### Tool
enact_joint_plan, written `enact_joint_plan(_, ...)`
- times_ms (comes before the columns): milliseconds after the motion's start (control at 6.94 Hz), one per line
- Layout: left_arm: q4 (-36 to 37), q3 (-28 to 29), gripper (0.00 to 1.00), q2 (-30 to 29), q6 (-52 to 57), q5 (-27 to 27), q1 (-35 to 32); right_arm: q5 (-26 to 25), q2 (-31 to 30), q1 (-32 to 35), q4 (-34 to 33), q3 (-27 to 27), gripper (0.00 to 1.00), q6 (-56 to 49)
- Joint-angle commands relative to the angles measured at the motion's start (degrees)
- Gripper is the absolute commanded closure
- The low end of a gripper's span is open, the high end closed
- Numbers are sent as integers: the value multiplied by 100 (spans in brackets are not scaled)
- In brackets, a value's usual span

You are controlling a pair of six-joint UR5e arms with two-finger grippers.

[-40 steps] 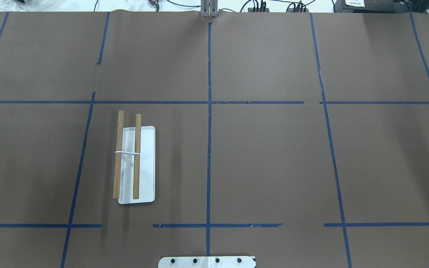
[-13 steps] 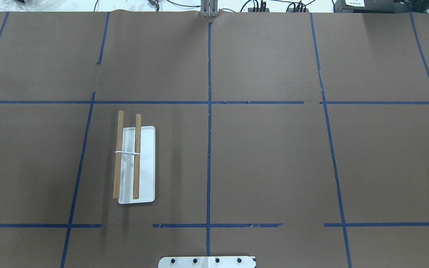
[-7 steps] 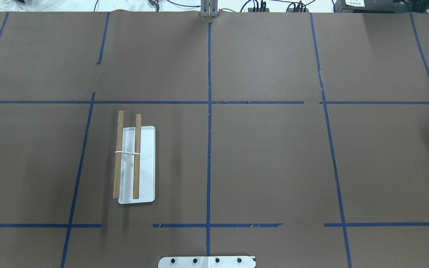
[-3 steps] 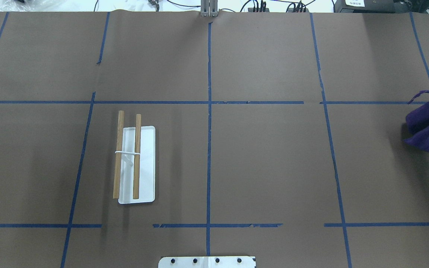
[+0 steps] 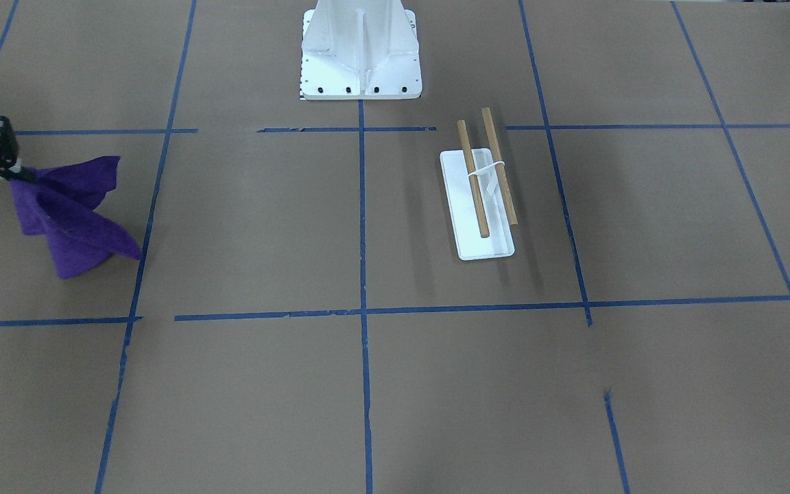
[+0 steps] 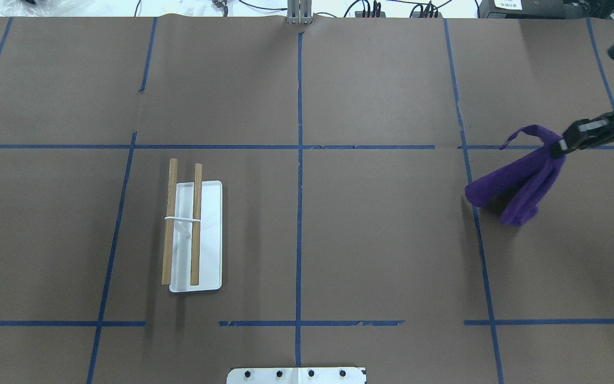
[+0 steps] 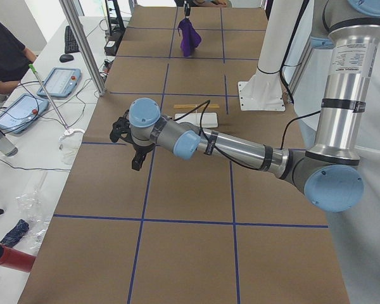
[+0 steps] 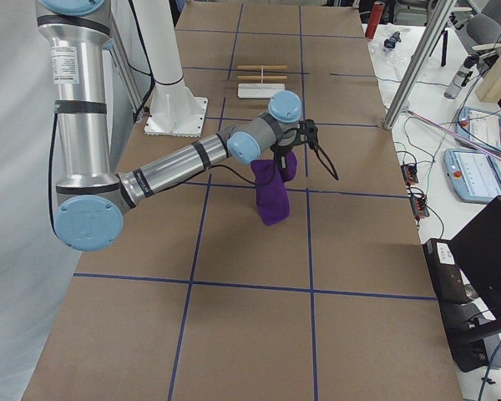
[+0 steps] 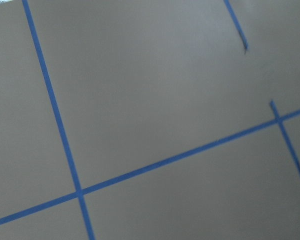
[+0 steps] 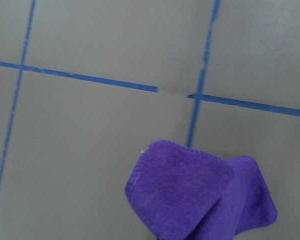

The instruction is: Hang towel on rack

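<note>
On the robot's right side, the right tool [image 6: 560, 145] is clamped on a corner of the purple towel [image 6: 531, 178], which hangs over the table [image 6: 381, 240]. Well apart stands the rack [image 6: 182, 218], its two wooden rods [image 6: 196, 245] above its white tray [image 6: 211, 250]. I cannot tell if the left tool [image 7: 137, 163] is apart or together.

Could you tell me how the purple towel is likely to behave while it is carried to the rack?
Probably floppy: the towel hangs in loose folds from the right gripper. It looks thin and light, so it may swing. Over the rack rods it should likely drape, not hold shape.
</note>
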Motion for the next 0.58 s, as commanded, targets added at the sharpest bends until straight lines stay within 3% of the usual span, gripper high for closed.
enact_joint_plan(0, -1328, -11, 0, -334, -2771, -293, 646, -36, 1289, -998, -19, 91, 100, 1506)
enact_joint_plan(288, -2070, -19, 5, -1009, -5393, -232, 1498, -228, 2012, -1580, -19, 91, 100, 2073)
enact_joint_plan(432, -2081, -2, 5, -1692, -6623, -154, 2007, -691, 2303, -1982, -19, 91, 100, 2415)
